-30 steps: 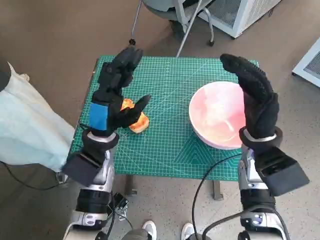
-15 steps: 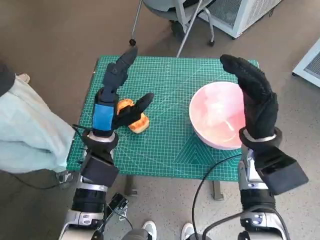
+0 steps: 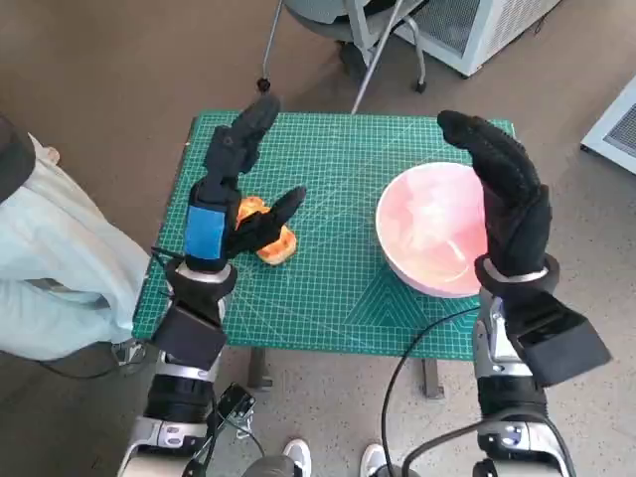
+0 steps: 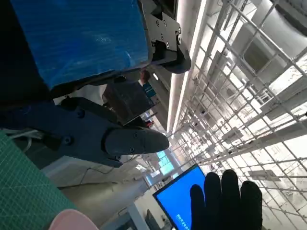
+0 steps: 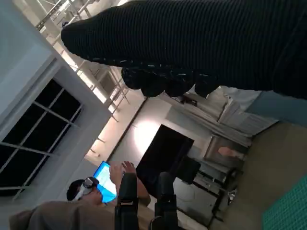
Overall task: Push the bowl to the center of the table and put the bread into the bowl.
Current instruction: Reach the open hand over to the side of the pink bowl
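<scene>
Currently your left hand point(image 3: 234, 199) hovers fingers spread, empty, over the bread point(image 3: 266, 237) near the table's point(image 3: 328, 288) left edge; right hand point(image 3: 507, 199), fingers apart, above the bowl point(image 3: 427, 234) at right edge.

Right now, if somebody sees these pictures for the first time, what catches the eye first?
The large pink bowl on the right half of the green cutting mat, beneath the raised gloved right robot hand. Across the mat, orange bread lies by the blue-taped left robot hand.
</scene>
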Motion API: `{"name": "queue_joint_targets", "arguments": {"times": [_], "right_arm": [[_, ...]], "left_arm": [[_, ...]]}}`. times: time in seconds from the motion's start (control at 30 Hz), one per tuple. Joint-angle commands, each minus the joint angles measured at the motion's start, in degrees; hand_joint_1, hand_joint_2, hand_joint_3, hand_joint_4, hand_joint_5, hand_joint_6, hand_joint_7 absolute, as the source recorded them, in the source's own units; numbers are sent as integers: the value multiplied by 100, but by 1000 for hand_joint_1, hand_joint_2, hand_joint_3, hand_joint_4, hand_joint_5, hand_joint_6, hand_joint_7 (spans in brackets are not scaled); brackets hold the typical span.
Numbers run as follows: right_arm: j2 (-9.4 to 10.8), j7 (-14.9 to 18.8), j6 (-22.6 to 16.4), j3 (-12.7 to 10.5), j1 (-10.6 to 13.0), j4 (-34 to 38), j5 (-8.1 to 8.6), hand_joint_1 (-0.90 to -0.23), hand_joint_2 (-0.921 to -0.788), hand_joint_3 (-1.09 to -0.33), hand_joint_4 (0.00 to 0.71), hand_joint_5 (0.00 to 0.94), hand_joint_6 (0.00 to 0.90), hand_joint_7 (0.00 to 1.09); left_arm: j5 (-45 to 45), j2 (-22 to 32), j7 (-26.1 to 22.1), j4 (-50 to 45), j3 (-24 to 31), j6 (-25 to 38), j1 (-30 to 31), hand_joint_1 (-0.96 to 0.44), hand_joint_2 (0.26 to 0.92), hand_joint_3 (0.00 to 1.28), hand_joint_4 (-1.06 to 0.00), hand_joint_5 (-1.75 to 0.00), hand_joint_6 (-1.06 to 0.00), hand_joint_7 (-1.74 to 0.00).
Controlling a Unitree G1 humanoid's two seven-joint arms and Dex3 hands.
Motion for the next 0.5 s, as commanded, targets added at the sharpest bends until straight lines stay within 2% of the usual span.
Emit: {"name": "queue_joint_targets", "arguments": {"times": [0.03, 0.2, 0.27, 0.33, 0.4, 0.5], "right_arm": [[29, 25, -21, -38, 105, 92, 92, -547, -921, -795, 339, 0, 4, 779], [-114, 61, -112, -192, 125, 212, 203, -543, -921, -792, 334, 0, 4, 776], [-244, 49, -220, -340, 94, 420, 245, -537, -921, -795, 331, 0, 2, 774], [-385, -75, -351, -530, 23, 730, 211, -528, -921, -805, 328, 0, 1, 768], [-503, -344, -488, -740, -39, 1045, 76, -520, -921, -818, 324, 0, 0, 763], [-650, -951, -578, -1041, -135, 1545, -194, -505, -921, -846, 319, 0, -1, 750]], "left_arm": [[-54, 56, -35, 38, -46, -90, -50, -329, 921, 236, -402, -5, -162, -517], [-49, 70, -34, 51, -53, -71, -63, -329, 921, 235, -402, -5, -160, -521], [-66, 81, -41, 52, -48, -58, -60, -329, 921, 235, -401, -4, -158, -523], [-87, 96, -52, 55, -39, -50, -55, -329, 921, 235, -401, -4, -157, -524], [-107, 113, -65, 58, -30, -51, -47, -330, 921, 235, -401, -4, -157, -525], [-125, 137, -67, 61, -19, -65, -29, -334, 921, 235, -402, -4, -156, -527]]}}
